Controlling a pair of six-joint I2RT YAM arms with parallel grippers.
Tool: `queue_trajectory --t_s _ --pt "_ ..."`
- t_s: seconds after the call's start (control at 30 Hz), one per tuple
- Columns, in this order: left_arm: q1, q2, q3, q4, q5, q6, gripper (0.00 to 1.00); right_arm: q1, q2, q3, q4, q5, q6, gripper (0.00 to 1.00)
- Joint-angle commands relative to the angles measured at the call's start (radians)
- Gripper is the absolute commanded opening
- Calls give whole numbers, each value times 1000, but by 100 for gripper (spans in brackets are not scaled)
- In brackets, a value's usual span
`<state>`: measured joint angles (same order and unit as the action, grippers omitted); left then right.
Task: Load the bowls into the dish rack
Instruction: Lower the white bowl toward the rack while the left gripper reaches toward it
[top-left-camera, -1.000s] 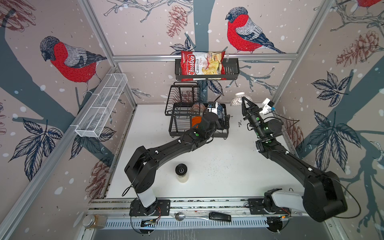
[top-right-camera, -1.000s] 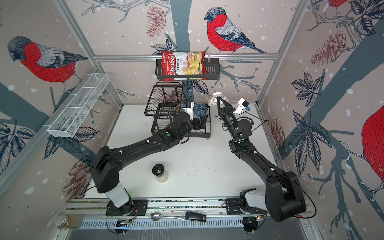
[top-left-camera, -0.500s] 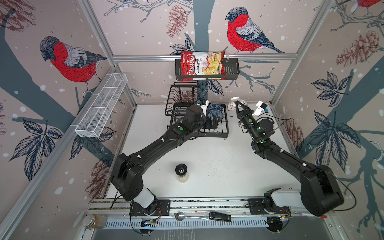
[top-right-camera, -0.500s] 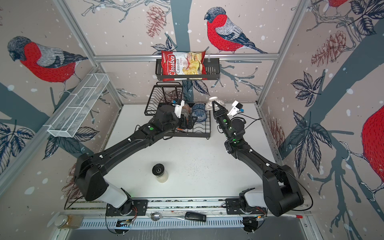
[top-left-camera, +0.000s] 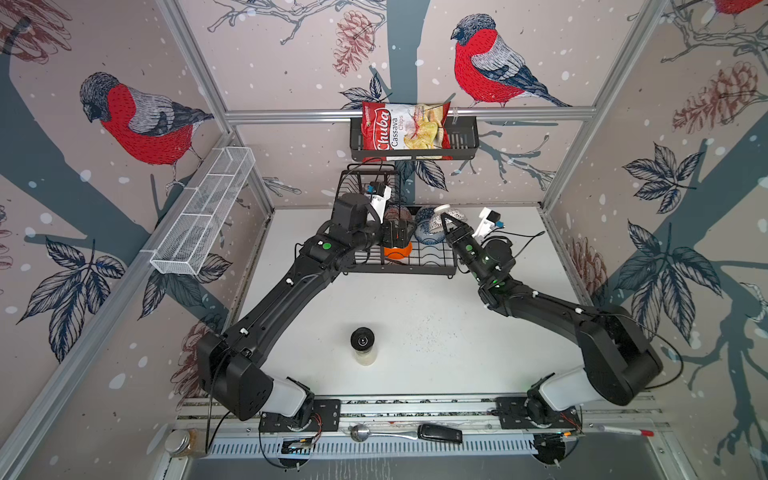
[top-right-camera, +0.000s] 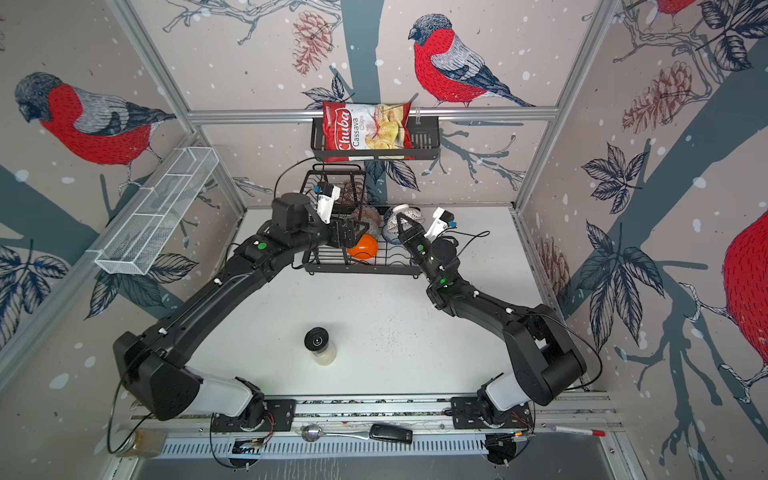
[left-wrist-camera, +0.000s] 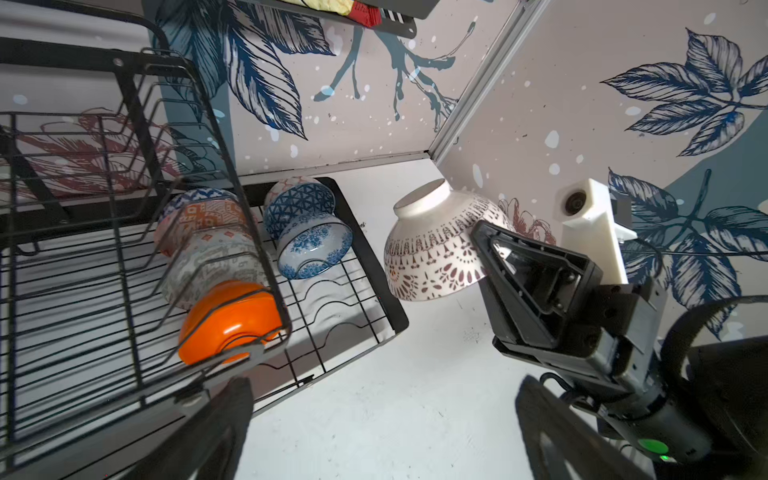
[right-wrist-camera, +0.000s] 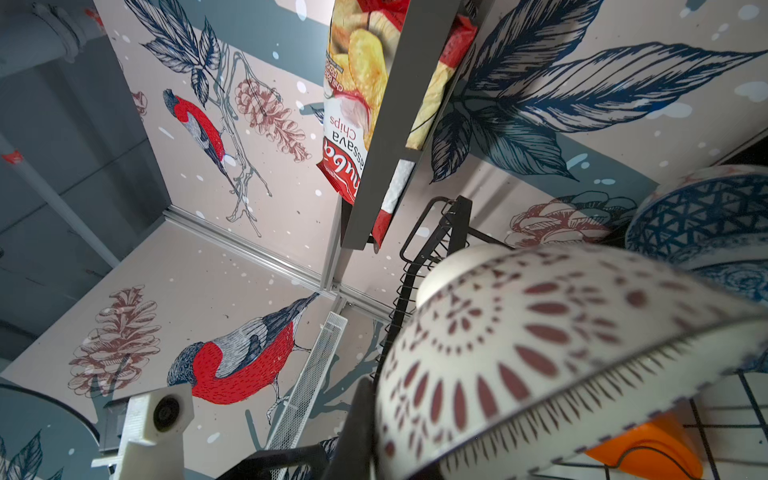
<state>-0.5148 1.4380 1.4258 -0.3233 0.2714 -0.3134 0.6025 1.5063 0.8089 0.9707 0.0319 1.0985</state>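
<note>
The dish rack's (top-left-camera: 407, 271) upper basket (top-left-camera: 365, 183) stands over the tray's left rear. A row of bowls, the orange bowl (left-wrist-camera: 228, 320) foremost, fills the tray's middle. The left gripper (top-left-camera: 397, 235) hangs above that row, jaws wide apart. Two blue-white bowls (left-wrist-camera: 311, 245) take the right rear slots. The wavy dividers (left-wrist-camera: 332, 299) in front lie bare, reachable from above. The right gripper (top-left-camera: 448, 222), jaws clamped on a white brown-patterned bowl (left-wrist-camera: 428, 249), crowds the right rim. A jar (top-left-camera: 362, 345) stands at the front left of the tabletop (top-left-camera: 436, 324), well apart.
</note>
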Motion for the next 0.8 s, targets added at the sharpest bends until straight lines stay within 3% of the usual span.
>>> queue_trajectory --t_s 0.0,0.17,0.37,0.77 --pt "12 -1 3 -27 27 31 98 19 35 14 83 59 -55 0" --pt "12 19 8 6 73 6 98 24 133 27 128 55 -11 0" --pt "12 37 -16 34 29 28 99 12 236 11 223 69 55 0" --pt "21 27 -92 101 14 57 98 -39 417 113 208 45 111 0"
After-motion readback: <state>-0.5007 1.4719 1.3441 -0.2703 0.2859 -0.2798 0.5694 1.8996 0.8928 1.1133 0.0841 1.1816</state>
